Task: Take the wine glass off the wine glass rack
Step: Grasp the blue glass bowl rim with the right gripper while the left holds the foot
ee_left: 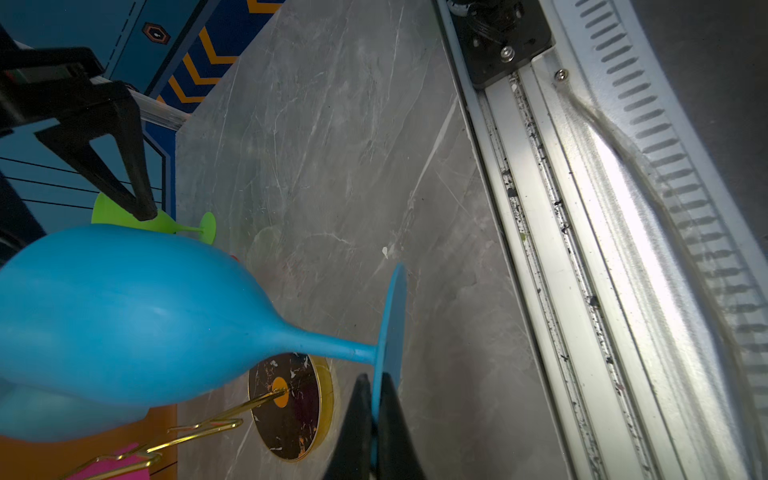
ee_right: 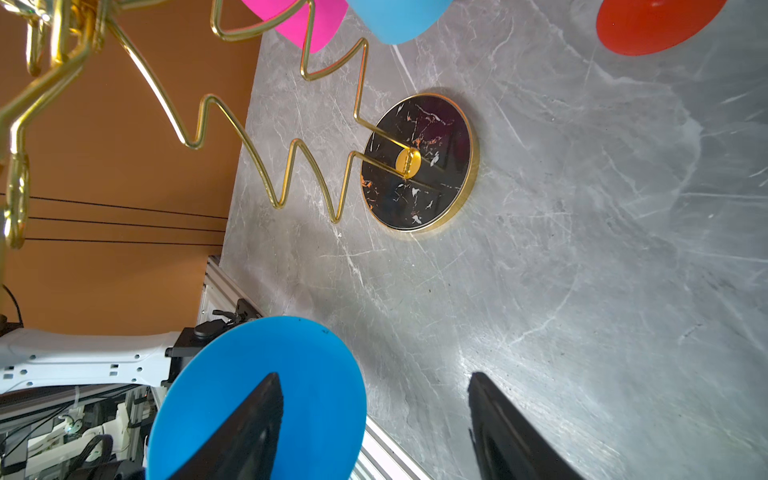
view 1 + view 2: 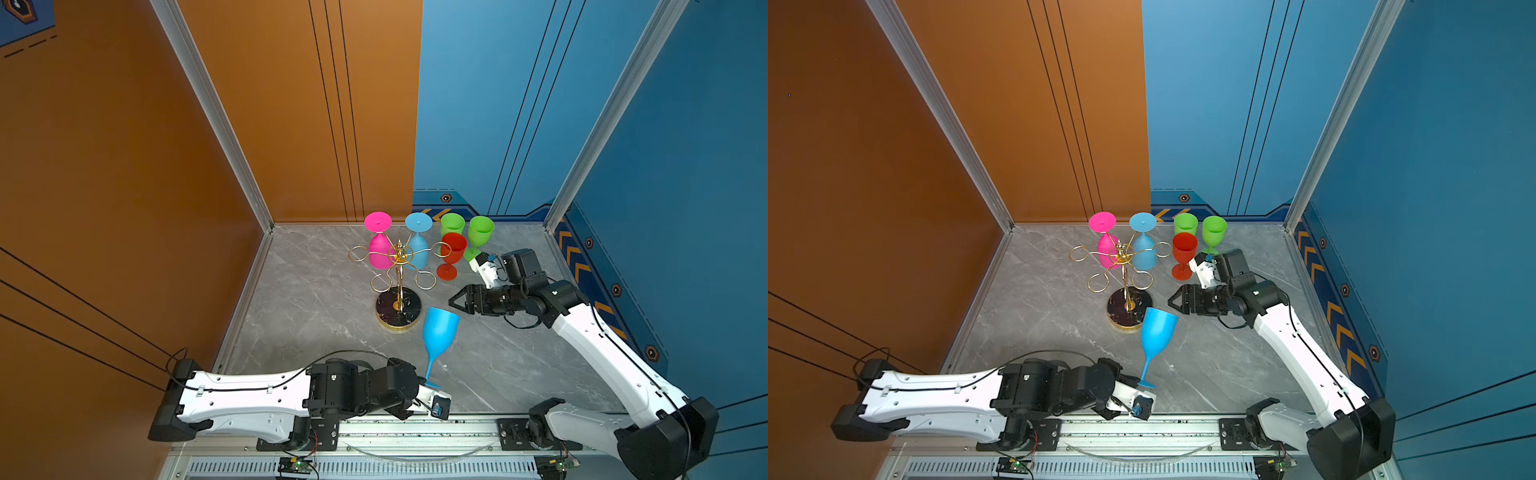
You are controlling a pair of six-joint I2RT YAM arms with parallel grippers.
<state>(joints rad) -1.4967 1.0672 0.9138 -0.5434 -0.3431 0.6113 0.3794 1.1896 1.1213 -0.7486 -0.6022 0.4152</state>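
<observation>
Two fingers [image 1: 355, 419] of the left jaws are clamped on the thin foot rim of the blue wine glass [image 3: 440, 332], nothing more. The glass is already off the wine glass rack [image 3: 390, 309]. It leans over the bench [image 3: 311, 299] near the front edge, with its bowl near the rack's base. The right jaws stand apart and empty, near the bowl's mouth. I judge the grip weak: the bowl is far from the pinch, so the glass may pivot or slip out. If the right jaws push the bowl sideways, it may strike the rack, where a pink glass [image 3: 379, 251] and a pale blue glass [image 3: 419, 253] hang toward the back edge.
</observation>
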